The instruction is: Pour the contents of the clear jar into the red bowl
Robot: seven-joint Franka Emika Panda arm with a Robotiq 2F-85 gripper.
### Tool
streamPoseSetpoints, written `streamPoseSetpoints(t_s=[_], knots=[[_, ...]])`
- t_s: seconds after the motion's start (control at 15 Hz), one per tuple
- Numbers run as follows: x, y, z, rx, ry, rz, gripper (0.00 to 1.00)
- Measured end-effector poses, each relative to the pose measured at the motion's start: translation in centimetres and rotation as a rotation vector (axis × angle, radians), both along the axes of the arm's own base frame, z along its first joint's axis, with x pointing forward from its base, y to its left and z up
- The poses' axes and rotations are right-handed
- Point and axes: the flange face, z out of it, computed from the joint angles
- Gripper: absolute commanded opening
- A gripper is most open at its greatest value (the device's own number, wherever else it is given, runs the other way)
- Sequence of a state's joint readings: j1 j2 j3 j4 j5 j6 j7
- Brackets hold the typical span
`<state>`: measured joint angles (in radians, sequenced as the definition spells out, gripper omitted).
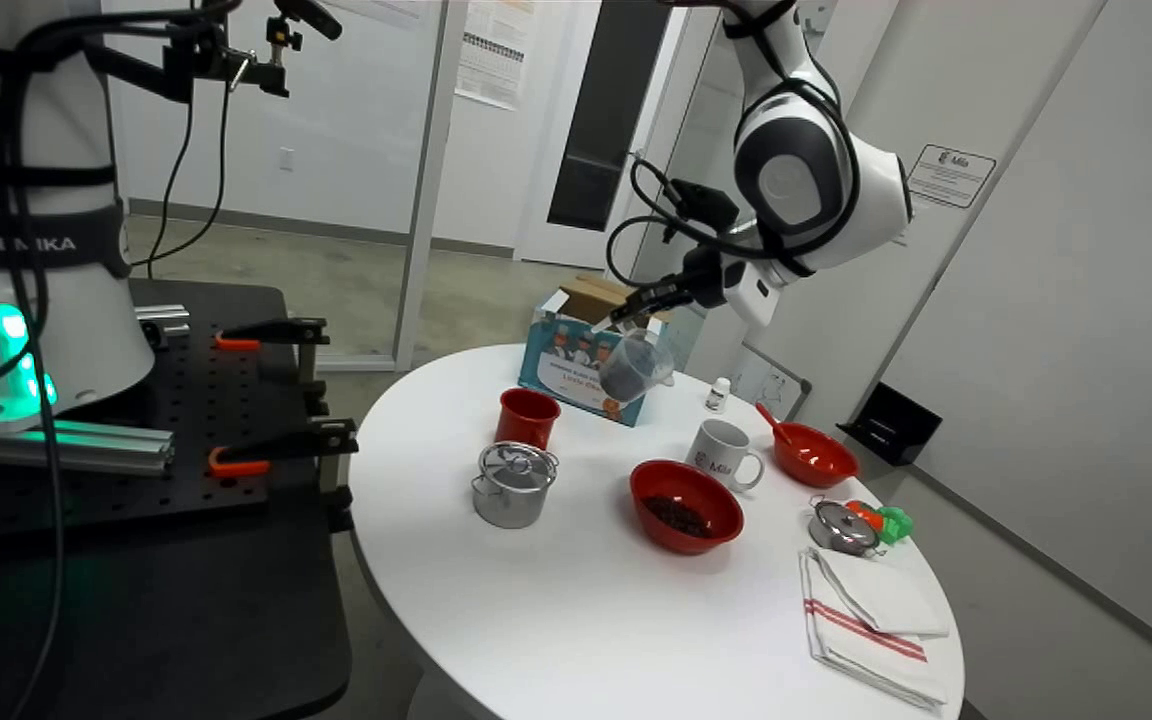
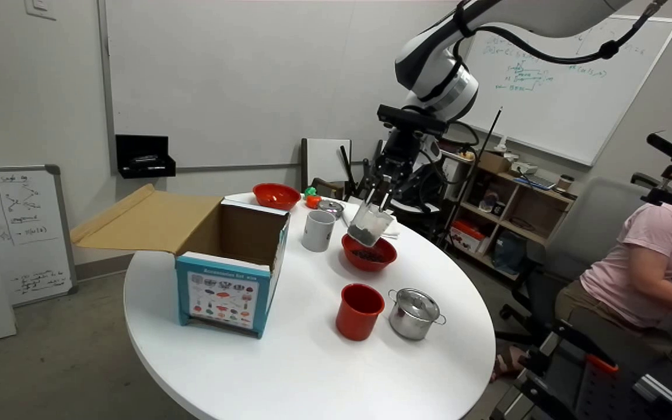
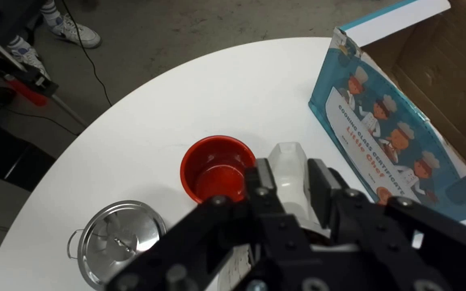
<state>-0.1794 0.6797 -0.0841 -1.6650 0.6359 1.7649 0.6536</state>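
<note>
My gripper (image 3: 290, 173) is shut on the clear jar and holds it in the air; the fingers also show in an exterior view (image 2: 380, 195). The clear jar (image 1: 636, 366) is see-through and tilted, with dark contents in its lower end. It also shows in an exterior view (image 2: 370, 223). In the wrist view a pale, narrow part of the jar (image 3: 291, 186) sits between the fingers. The red bowl (image 1: 691, 482) stands on the table with dark pieces in it. In an exterior view the jar partly overlaps the bowl (image 2: 365, 266).
A red cup (image 1: 526, 418), a lidded silver pot (image 1: 514, 492), a white mug (image 1: 719, 452) and an open cardboard box (image 2: 225, 291) stand around. Another red bowl (image 1: 818, 455) with a red spoon, a small pot (image 1: 844, 528) and folded cloths (image 1: 876, 620) lie along the table edge.
</note>
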Motion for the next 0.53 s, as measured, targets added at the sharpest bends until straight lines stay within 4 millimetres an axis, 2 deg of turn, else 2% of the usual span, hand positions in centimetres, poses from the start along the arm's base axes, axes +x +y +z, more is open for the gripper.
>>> streamPoseSetpoints(t_s=[0.33,0.53], knots=[[2.9,-4.0,-2.2,-0.022,0.04,-0.091,0.07],[4.2,-6.2,-3.3,0.03,0.068,-0.13,0.07]])
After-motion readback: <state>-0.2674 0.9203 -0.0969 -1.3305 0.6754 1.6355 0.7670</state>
